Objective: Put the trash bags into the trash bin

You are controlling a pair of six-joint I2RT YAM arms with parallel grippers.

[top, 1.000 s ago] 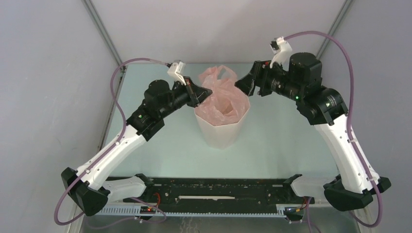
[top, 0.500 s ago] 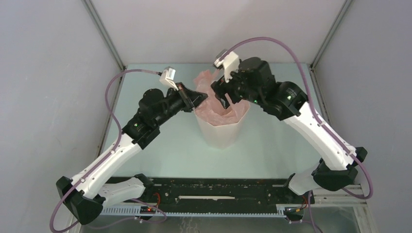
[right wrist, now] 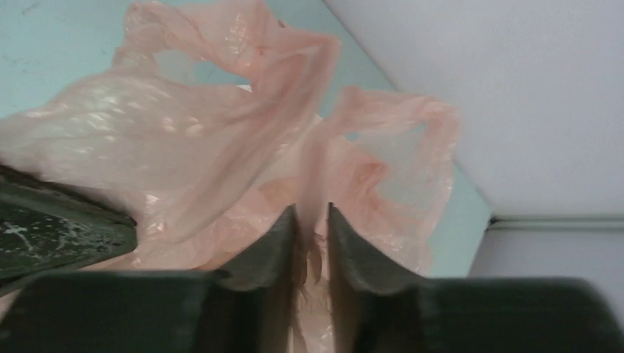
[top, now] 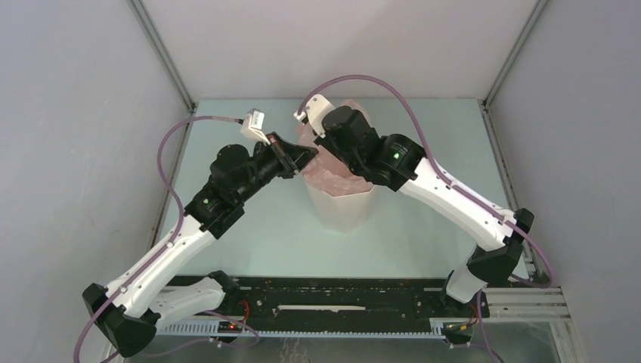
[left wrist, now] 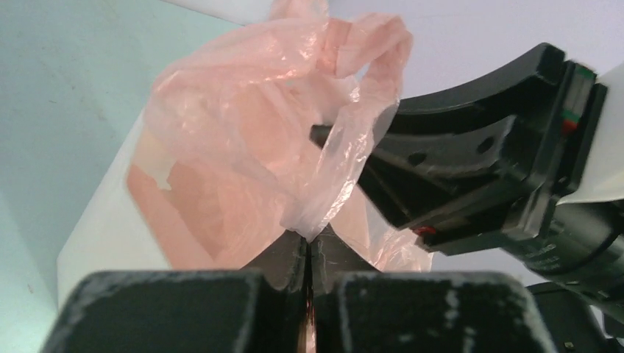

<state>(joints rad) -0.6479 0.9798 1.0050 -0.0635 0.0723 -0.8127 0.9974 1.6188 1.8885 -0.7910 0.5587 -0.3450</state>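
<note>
Bag (left wrist: 243, 110): you have one, in one white bin (top: 340, 208); left pincer (left wrist: 307, 254) clamps it, right pincer (right wrist: 310, 220) flanks film, grip unclear; green table (top: 453, 136), grey walls (top: 340, 45).

The left arm (top: 174, 246) and right arm (top: 453, 200) are reached inward toward each other. The left gripper (left wrist: 307, 243) is clamped tight on the bag (left wrist: 250, 110). The right gripper (right wrist: 313, 220) is narrowed about a fold; a true grip cannot be confirmed.

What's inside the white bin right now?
Pink bag film fills the mouth of the bin, handles sticking up above the rim. Its floor is hidden by the film and the right arm.
</note>
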